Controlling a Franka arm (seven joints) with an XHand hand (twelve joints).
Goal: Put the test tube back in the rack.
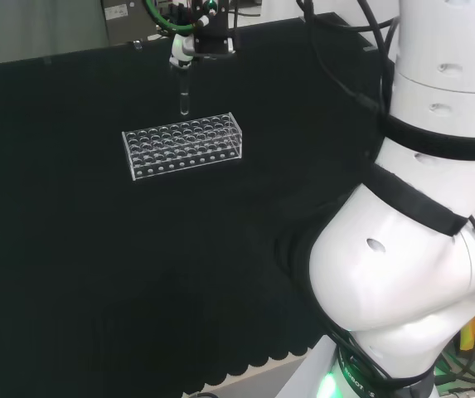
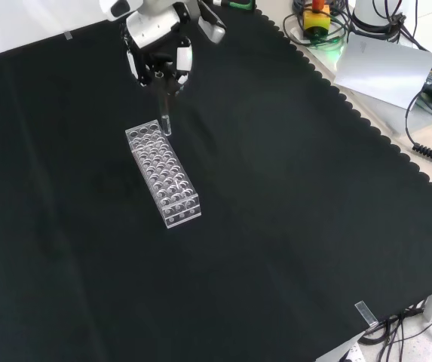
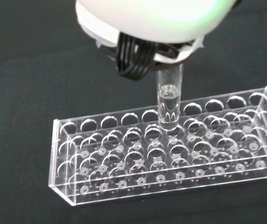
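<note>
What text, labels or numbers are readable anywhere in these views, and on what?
None can be read.
Test tube: no markings visible.
Rack: clear, no numbers or labels visible.
Grey box behind the bench in the head view: has a pale label, too small to read.
Grey sheet beside the cloth in the front view: blank.

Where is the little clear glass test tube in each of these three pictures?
Head view: clear glass test tube hangs upright, top centre.
Front view: it hangs upper left.
Wrist view: it is at the centre.
Shared landmark: the clear plastic rack just below its tip.
</note>
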